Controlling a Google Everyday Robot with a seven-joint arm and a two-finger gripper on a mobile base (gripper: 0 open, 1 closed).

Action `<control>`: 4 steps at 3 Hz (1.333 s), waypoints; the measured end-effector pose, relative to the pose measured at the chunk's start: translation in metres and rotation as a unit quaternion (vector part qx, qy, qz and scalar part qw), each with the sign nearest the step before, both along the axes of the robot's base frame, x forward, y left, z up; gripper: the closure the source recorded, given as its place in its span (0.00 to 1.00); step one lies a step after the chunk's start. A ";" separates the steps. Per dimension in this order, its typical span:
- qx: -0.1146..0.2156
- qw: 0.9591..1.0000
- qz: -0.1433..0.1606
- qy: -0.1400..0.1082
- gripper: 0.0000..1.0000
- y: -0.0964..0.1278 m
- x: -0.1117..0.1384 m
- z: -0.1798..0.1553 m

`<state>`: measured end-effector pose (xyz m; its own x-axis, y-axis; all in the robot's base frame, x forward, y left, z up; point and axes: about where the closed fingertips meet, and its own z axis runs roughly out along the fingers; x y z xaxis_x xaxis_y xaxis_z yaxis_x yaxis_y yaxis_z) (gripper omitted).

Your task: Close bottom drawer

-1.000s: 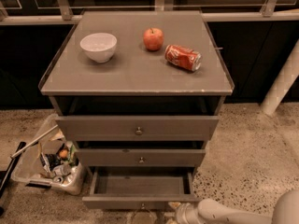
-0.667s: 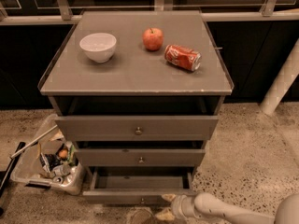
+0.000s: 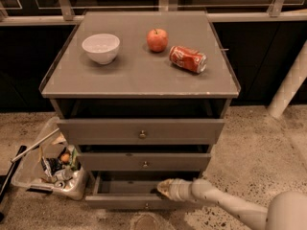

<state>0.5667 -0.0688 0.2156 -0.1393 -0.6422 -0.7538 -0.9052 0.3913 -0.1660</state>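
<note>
**Just arrived — gripper at the lip of the bottom drawer**

Within the last second the gripper [image 3: 165, 188] had swung up and leftward from the speckled floor in front of the cabinet, where it had hung low and before the right part of the drawer. It now sat at the open bottom drawer [image 3: 122, 201], its tip over the top edge of the slim front panel, right of centre and above the small round knob [image 3: 146, 206]. Whether it touched the panel could not be told, but it was nearly closed.

The drawer itself seemed to stand out slightly less than before. It was still pulled well forward of the middle drawer [image 3: 144, 162] and the top drawer [image 3: 141, 131], its shallow grey box open to view. So the approach looked finished and the push already begun. The likely next step was a steady shove straight back on the panel.

The pale arm [image 3: 225, 202] came in low from the lower right corner, running nearly level and angling slightly up toward the drawer, with the wrist pointed left.

On the cabinet top [image 3: 134, 75] a white bowl [image 3: 100, 47], a red apple [image 3: 157, 40] and a soda can [image 3: 187, 58] lying on its side sat as they had — none had shifted. A clear bin of rubbish [image 3: 48, 171] stood on the floor just left of the cabinet, clear of the arm's line.
</note>
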 end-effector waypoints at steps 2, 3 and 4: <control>-0.023 0.999 -0.027 -0.030 1.00 -0.013 0.055 -0.003; -0.021 0.998 -0.015 -0.057 1.00 -0.023 0.028 0.022; -0.013 0.998 0.022 -0.063 1.00 -0.041 -0.048 0.047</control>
<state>0.5183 -0.1101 0.2623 -0.0153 -0.6652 -0.7465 -0.8925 0.3457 -0.2898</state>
